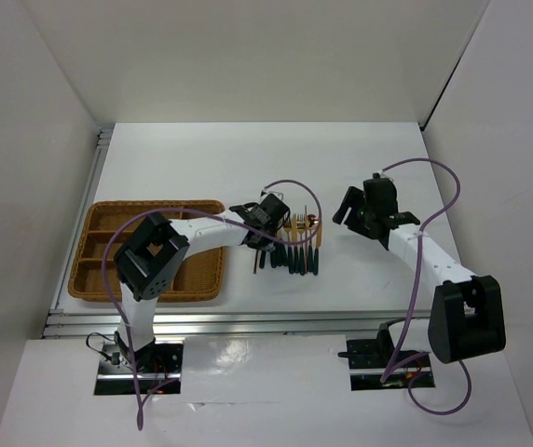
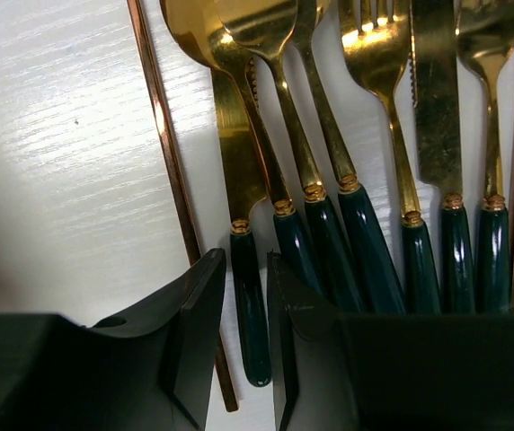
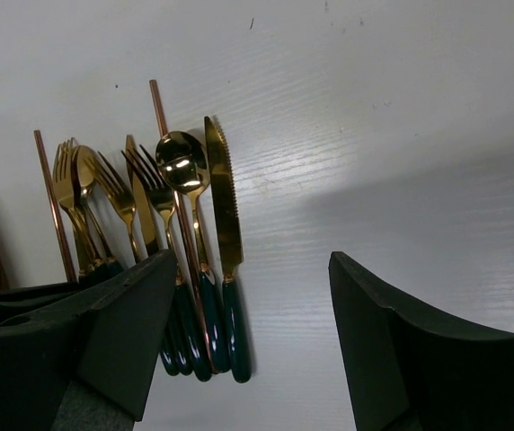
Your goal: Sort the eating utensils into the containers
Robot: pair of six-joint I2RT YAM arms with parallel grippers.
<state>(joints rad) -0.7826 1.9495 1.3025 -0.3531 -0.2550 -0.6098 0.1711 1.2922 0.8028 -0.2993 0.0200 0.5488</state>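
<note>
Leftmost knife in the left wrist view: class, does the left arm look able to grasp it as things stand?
Probably yes: the left gripper straddles the handle of the knife. The copper stick slants under one finger, so it might get caught too.

Left arm [image 1: 206, 233] and right arm [image 1: 430, 256] reach inward — left fingers [image 2: 194, 341] seemingly near-closed, right fingers [image 3: 401, 359] wide.

Bright, even light — glare on gold utensil heads [image 2: 374, 36], soft shadow across table [image 3: 437, 206]; close-up fingers [image 2: 194, 341] blurry.
</note>
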